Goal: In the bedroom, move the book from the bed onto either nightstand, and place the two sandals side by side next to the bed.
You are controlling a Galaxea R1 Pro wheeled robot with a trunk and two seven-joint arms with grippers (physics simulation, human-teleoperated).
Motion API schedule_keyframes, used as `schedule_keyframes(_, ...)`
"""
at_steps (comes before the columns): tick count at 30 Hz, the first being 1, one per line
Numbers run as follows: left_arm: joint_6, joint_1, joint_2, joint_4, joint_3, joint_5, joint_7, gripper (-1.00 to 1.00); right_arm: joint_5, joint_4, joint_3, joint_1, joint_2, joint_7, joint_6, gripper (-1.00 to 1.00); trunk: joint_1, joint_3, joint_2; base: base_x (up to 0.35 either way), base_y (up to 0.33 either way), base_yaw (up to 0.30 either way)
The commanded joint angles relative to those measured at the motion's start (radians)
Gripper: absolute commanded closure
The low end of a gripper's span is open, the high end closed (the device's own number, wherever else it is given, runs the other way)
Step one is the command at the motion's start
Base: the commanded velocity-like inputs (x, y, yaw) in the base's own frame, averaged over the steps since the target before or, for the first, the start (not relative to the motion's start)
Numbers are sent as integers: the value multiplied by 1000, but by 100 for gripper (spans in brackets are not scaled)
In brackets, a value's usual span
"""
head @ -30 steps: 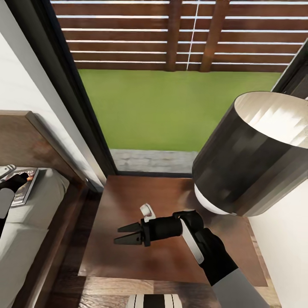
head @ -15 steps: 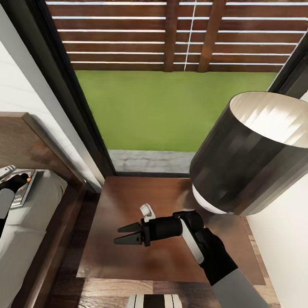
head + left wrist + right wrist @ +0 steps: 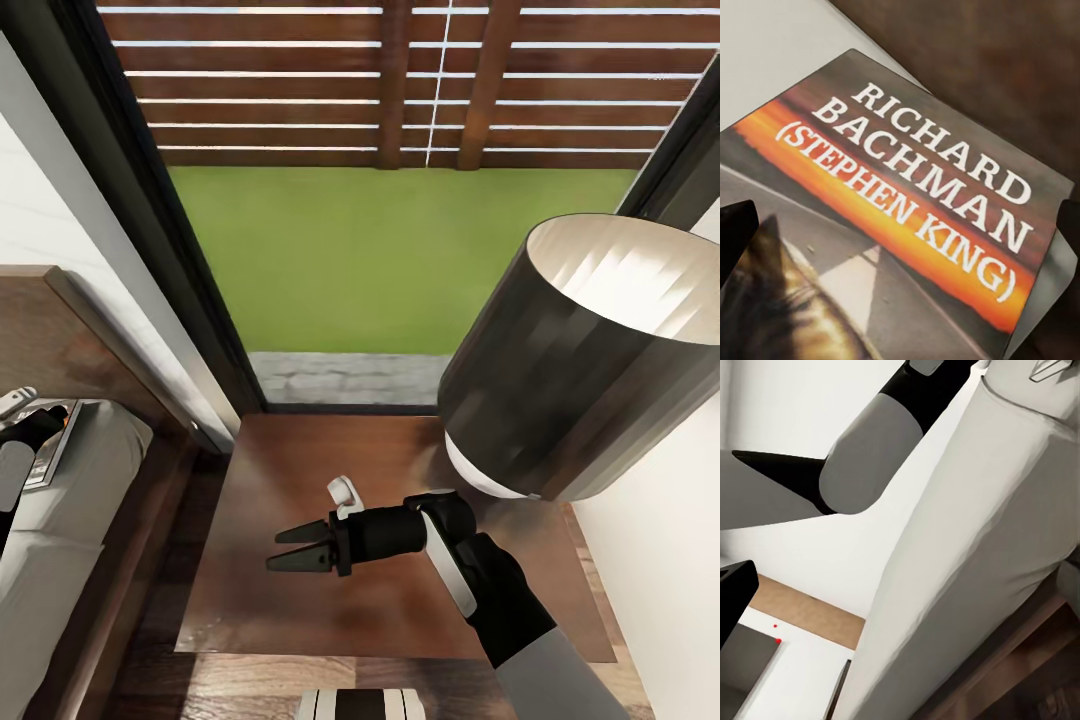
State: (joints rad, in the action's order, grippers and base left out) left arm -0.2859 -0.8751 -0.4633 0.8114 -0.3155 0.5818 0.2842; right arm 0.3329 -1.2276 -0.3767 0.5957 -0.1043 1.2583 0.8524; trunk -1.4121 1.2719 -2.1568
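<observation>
Thin paperback at the head of the bed, left end effector right over it.

Treat the book (image 3: 907,225) as light, thin and bendy with a slick cover: pinch it across a free edge, near the spine if you can reach it, so it doesn't droop or slide out. Its dark cover reads "RICHARD BACHMAN (STEPHEN KING)" in white over an orange band, with a greyish picture below. It lies flat on the pale mattress of the bed (image 3: 95,450), close to the headboard. Your left end effector (image 3: 18,425) hovers at the book; you cannot tell how wide it stands or whether it grips. Your right end effector (image 3: 290,548) is wide open and empty above the nightstand (image 3: 300,610), beside the lamp (image 3: 560,380).
</observation>
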Motion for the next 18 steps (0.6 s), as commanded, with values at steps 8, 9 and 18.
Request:
schedule_keyframes(8,-2,1,0,-29,1,23,4,-100,5,0,-1,0,0,0,7,-100,0,1,0,0,0,0)
schedule_keyframes(9,-2,1,0,-29,1,23,4,-100,5,0,-1,0,0,0,7,-100,0,1,0,0,0,0)
schedule_keyframes(18,-4,1,0,-29,1,22,4,-100,5,0,-7,0,0,0,7,-100,4,-2,7,0,0,0)
